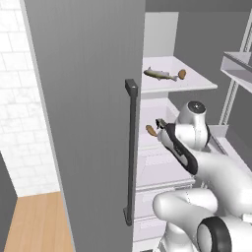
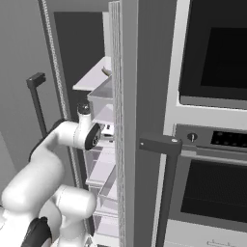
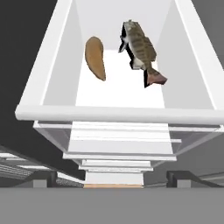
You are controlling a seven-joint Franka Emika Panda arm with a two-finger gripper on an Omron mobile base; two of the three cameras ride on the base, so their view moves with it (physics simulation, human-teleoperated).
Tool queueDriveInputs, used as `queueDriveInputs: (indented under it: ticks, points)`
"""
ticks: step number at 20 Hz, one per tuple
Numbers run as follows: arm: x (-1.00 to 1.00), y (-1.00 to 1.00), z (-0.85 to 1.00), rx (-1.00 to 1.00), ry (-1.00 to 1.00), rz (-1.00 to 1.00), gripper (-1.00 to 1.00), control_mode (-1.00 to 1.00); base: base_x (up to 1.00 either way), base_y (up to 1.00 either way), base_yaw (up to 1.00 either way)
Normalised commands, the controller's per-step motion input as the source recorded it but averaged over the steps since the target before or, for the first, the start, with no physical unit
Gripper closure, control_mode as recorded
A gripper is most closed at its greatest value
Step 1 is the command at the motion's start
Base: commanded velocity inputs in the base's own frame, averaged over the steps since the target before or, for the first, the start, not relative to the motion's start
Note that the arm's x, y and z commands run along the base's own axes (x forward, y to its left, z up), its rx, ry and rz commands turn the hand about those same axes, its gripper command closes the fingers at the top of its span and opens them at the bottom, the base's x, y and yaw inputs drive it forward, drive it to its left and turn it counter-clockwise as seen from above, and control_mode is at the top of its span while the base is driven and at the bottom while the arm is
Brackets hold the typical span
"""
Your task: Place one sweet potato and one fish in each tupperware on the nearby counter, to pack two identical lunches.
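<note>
In the hand view a sweet potato [image 3: 96,57] and a fish [image 3: 142,50] lie side by side on a white fridge shelf [image 3: 118,114], a little beyond my open gripper [image 3: 113,179], which holds nothing. From the left base view, my gripper [image 1: 160,124] reaches into the fridge at the middle shelf, right beside a sweet potato [image 1: 151,130]. On the upper shelf [image 1: 197,84] lie another fish [image 1: 158,74] and sweet potato [image 1: 182,74]. The tan floor [image 1: 34,224] shows at the lower left under white tile. The tupperware is out of view.
The open grey fridge door [image 1: 83,123] with its dark handle [image 1: 131,147] stands close on my left. A clear bin [image 1: 238,71] hangs at the upper right. In the right base view the other door's edge [image 2: 125,120] rises beside my arm, with an oven [image 2: 212,96] beyond it.
</note>
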Motion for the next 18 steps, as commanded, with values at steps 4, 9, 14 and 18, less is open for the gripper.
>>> queueDriveInputs:
  ticks: [4, 9, 14, 18]
  points:
    - [0.4, -0.25, 0.0, 0.0, 0.14, 0.0, -1.0, -1.0, 0.0, 0.0, 0.0]
    - [0.32, -0.3, 0.0, 0.0, 0.13, 0.0, -1.0, -1.0, 0.0, 0.0, 0.0]
    - [0.26, -0.13, -0.09, 0.0, 0.02, 0.0, -1.0, -1.0, 0.0, 0.0, 0.0]
    - [0.32, 0.0, -0.18, 0.0, 0.0, 0.0, -1.0, -1.0, 0.0, 0.0, 0.0]
